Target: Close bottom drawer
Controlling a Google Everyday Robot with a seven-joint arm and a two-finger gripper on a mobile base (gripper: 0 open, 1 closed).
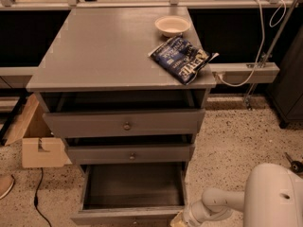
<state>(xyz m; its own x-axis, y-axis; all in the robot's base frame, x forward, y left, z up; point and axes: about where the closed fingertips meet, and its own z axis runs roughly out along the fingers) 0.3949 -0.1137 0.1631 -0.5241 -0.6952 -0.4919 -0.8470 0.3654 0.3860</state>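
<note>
tool [179, 220] sits beside the open bottom drawer [128, 215].

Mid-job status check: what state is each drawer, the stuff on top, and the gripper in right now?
Bottom drawer: pulled far out, nothing visible inside.
Middle drawer: slightly out, it seems.
Top drawer: slightly out, it seems.
Bowl: upright, empty.
Snack bag: lying flat on the cabinet, right front corner.
Gripper: low, by the bottom drawer's right front corner.
</note>
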